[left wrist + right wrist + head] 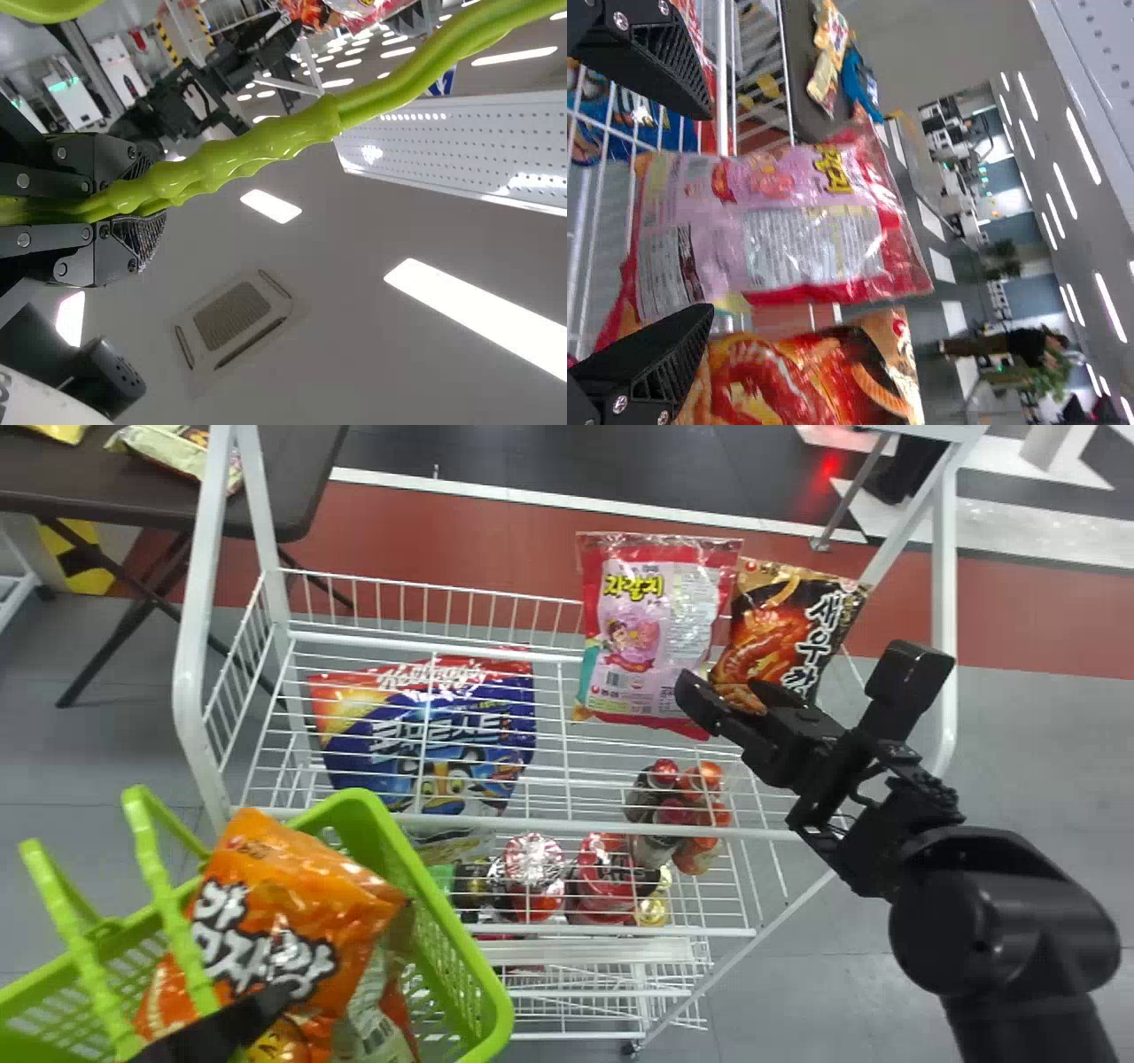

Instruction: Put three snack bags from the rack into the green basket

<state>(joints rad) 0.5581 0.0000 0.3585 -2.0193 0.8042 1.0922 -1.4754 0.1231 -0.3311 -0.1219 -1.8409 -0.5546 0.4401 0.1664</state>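
Black R gripper, fingers apart, is at 2 upright snack bags, 1 pink bag & 1 brown bag, on wire rack. L gripper grips green bskt handle; 2+ bags inside. Gray/red flr, dark tbl behind.

Head view: left and bottom edges crop the green basket. Orange bag hides part of its inside and overlaps another bag; can't tell how many lie under. Bottom edge cuts off most of the left gripper. Right gripper covers the brown bag's lower part. Rack wires break up the blue bag and lower-shelf packs; contents unclear. Right wrist view: brown bag runs out of frame.
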